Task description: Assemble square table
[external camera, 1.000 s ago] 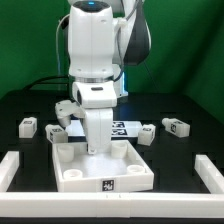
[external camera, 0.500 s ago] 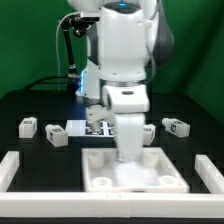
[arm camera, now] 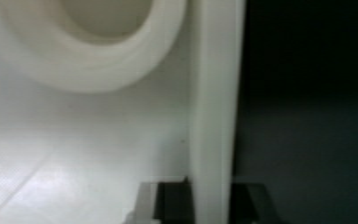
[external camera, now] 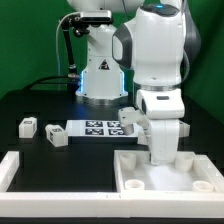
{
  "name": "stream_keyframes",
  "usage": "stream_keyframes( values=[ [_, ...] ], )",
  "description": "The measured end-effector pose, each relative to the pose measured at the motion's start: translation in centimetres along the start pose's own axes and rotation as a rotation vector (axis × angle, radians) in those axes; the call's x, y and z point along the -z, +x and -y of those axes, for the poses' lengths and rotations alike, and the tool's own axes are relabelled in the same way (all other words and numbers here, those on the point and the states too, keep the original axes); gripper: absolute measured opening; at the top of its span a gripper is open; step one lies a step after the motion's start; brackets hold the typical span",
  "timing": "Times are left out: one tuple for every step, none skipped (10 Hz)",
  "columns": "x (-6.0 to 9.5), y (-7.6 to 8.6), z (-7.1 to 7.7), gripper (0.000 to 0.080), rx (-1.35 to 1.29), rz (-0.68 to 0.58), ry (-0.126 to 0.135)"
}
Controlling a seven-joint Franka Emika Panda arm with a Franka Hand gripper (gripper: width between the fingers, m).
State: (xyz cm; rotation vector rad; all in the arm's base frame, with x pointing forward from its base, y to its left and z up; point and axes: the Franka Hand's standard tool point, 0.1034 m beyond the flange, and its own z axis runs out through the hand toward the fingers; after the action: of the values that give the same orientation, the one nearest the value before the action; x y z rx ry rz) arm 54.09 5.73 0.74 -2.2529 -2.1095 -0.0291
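The white square table top (external camera: 135,172) lies at the front of the exterior view's right, its raised rim and round leg sockets showing. My gripper (external camera: 162,158) reaches straight down onto its far rim and is shut on it. In the wrist view the rim (arm camera: 211,110) runs between my two dark fingers (arm camera: 169,203), with a round socket (arm camera: 87,40) beside it. Two white tagged legs (external camera: 28,126) (external camera: 56,137) lie on the black table at the exterior view's left. The other legs are hidden behind my arm.
The marker board (external camera: 98,128) lies flat at the middle back. A long white U-shaped rail (external camera: 12,168) borders the exterior view's left, front and right. The robot base (external camera: 100,75) stands behind the marker board.
My gripper has moved to the exterior view's right, taking the table top along from the front middle to the front right. The two legs on the left stay put.
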Motion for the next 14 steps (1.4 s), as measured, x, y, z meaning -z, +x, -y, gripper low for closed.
stream_keyframes(
  values=[
    [0.03,-0.01,0.01,0.0052,-0.008,0.002,-0.001],
    [0.03,0.00,0.02,0.0052,-0.009,0.002,-0.001],
    [0.03,-0.03,0.01,0.0052,-0.008,0.002,-0.002],
    [0.03,-0.03,0.01,0.0052,-0.008,0.002,-0.002],
    [0.03,-0.04,0.02,0.0056,-0.008,0.002,-0.001],
    [-0.04,-0.05,0.06,0.0194,-0.008,0.002,0.000],
    [-0.05,-0.05,0.07,0.0194,-0.008,0.002,0.000],
    [-0.07,-0.05,0.07,0.0367,-0.008,0.002,0.001],
    [-0.08,-0.05,0.08,0.0367,-0.008,0.002,0.001],
    [-0.09,-0.05,0.09,0.0557,-0.008,0.002,0.001],
    [-0.10,-0.05,0.09,0.0636,-0.008,0.002,0.001],
    [-0.10,-0.05,0.09,0.0636,-0.009,0.002,0.001],
    [-0.10,-0.06,0.09,0.0636,-0.009,0.002,0.001],
    [-0.10,-0.06,0.09,0.0647,-0.009,0.002,0.001]
  ],
)
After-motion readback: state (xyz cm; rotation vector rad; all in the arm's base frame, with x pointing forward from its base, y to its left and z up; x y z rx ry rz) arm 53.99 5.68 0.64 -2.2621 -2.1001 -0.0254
